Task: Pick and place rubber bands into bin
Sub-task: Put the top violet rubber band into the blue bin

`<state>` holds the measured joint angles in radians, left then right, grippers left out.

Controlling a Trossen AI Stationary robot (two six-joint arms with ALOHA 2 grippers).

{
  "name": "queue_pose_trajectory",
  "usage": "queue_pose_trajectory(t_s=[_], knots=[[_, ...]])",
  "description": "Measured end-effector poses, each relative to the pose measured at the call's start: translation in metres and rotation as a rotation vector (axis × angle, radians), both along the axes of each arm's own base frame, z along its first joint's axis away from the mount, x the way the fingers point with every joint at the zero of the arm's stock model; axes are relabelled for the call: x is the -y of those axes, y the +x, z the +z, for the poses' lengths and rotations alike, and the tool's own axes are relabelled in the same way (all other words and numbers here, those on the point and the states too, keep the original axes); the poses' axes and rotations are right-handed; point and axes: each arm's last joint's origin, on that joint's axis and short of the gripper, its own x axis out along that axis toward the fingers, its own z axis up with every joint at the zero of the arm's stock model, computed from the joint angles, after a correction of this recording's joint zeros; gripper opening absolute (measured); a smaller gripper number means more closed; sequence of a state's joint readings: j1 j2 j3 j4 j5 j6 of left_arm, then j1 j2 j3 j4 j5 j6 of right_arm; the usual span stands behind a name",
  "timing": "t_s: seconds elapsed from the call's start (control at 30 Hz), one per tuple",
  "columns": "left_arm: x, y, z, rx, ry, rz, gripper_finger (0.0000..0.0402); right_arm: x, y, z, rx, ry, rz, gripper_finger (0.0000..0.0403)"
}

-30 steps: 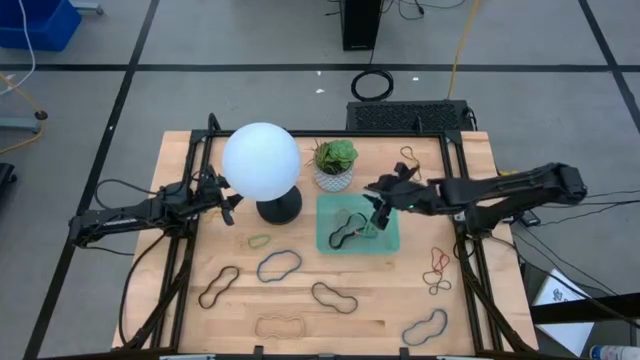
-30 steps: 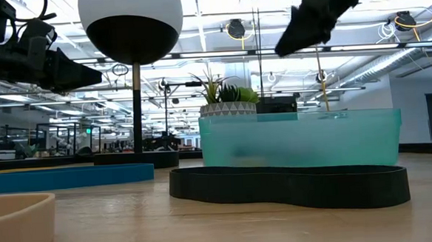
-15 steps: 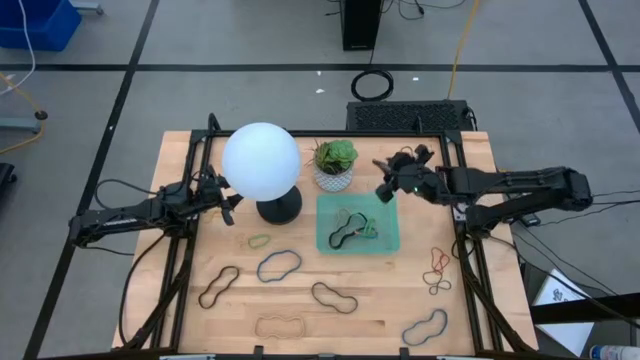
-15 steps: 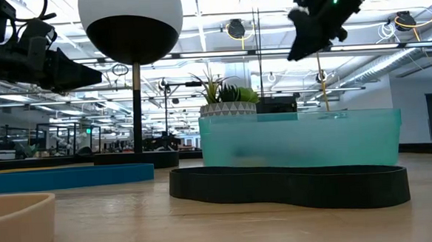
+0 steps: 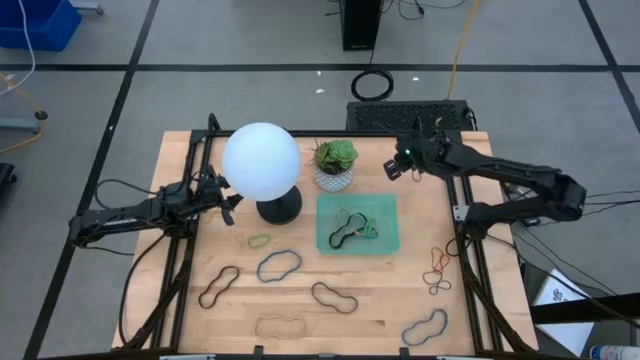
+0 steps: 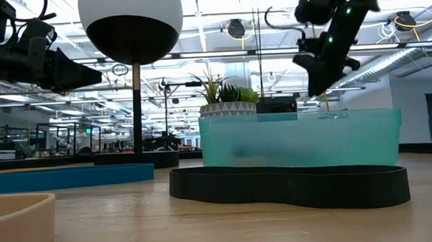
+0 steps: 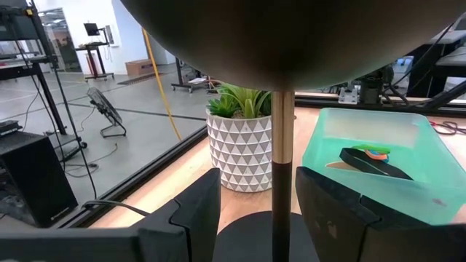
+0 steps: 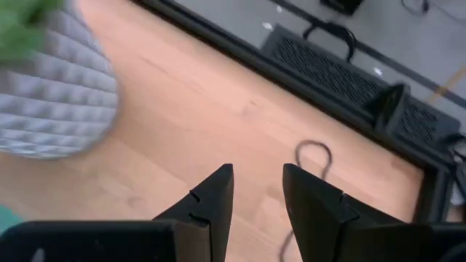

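The mint-green bin (image 5: 323,206) sits mid-table with a black band (image 5: 345,232) and a green band (image 5: 369,229) inside; it also shows in the low view (image 6: 298,140). Several rubber bands lie flat on the table: green (image 5: 259,241), blue (image 5: 279,265), black (image 5: 334,296), tan (image 5: 279,325). A dark band (image 8: 313,156) lies near the far edge. My right gripper (image 5: 394,167) hangs open and empty above the table just beyond the bin's far edge. My left gripper (image 5: 232,205) is open beside the lamp's base, its fingers apart before the stem (image 7: 280,145).
A lamp with a white globe (image 5: 261,160) on a black base stands left of the bin. A small white plant pot (image 5: 334,177) stands just behind the bin's far left corner. More bands lie near the right edge (image 5: 438,258) and the near edge (image 5: 425,326).
My right gripper has moved from above the bin toward the table's far edge and turned about. The green band lies in the bin where the gripper was.
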<state>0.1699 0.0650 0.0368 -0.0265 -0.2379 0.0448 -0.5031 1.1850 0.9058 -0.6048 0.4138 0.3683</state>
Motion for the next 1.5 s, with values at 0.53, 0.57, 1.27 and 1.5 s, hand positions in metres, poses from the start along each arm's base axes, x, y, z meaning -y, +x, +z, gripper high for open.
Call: queue_pose_trajectory(t_s=[0.53,0.57,1.27,1.5], knots=[[0.000,0.000,0.000,0.000,0.000,0.000,0.0186,0.035,-0.006,-0.057,-0.256,0.258,-0.151,0.0116],[0.000,0.000,0.000,0.000,0.000,0.000,0.0186,0.037,-0.007,-0.059,-0.254,0.284,-0.152,0.0116],[0.000,0.000,0.000,0.000,0.000,-0.001,0.0186,0.030,-0.035,-0.110,-0.293,0.369,-0.192,0.0116],[0.000,0.000,0.000,0.000,0.000,0.000,0.0186,0.029,-0.034,-0.111,-0.254,0.409,-0.198,0.0116]])
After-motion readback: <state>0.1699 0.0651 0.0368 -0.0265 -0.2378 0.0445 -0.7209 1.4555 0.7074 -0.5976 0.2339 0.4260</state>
